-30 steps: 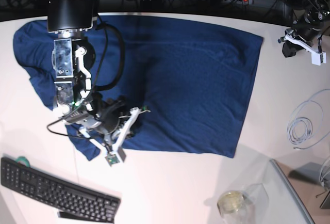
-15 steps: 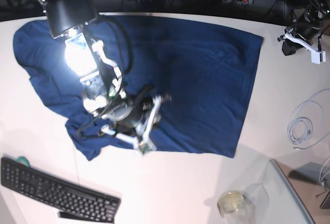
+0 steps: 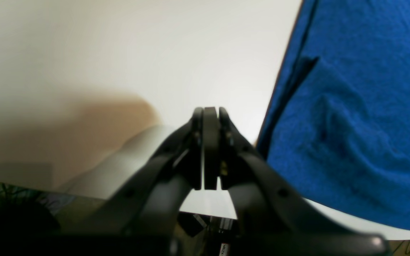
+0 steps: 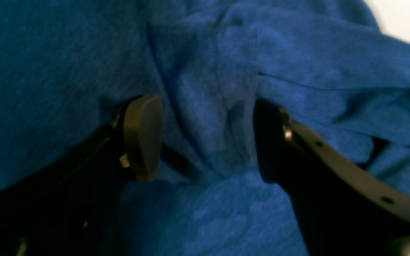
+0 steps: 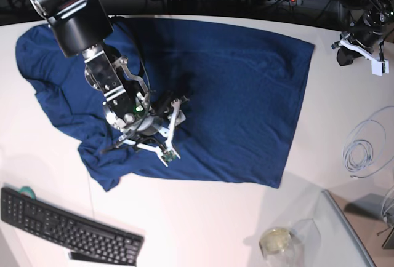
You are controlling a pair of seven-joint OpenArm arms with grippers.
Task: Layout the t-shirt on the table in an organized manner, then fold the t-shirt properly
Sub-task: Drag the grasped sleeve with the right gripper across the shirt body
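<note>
Knit fabric, soft and faintly mottled, fills the right wrist view: the t-shirt (image 4: 205, 53) is dark navy, bunched into rounded folds and a thin seam line directly ahead of the right tool (image 4: 206, 140). That tool's two dark, rounded pads stand apart with a ridge of cloth lying between them; neither pad visibly pinches it, so the tool is open over the shirt. In the base view the right tool (image 5: 165, 133) hangs low above the shirt's near-left part, and the t-shirt (image 5: 246, 88) spreads as a broad, roughly rectangular sheet away from the tool toward the far and right side, with a rumpled sleeve mass on the tool's left.

The left tool (image 3: 206, 149) is closed, its black fingers pressed flat together with nothing between them. Under it lies smooth white counter (image 3: 119, 53), and the shirt's edge (image 3: 351, 106) runs just to its right, showing a small dark fold. In the base view the left tool (image 5: 363, 48) sits well clear of the cloth, past its far-right corner.

Glossy white counter (image 5: 203, 224) carries a black keyboard (image 5: 68, 225) near its front-left edge, a coiled pale cable (image 5: 363, 147) on the right, and a clear tray (image 5: 320, 236) holding a round yellowish dish (image 5: 275, 240). Dark cables and equipment crowd the space behind.
</note>
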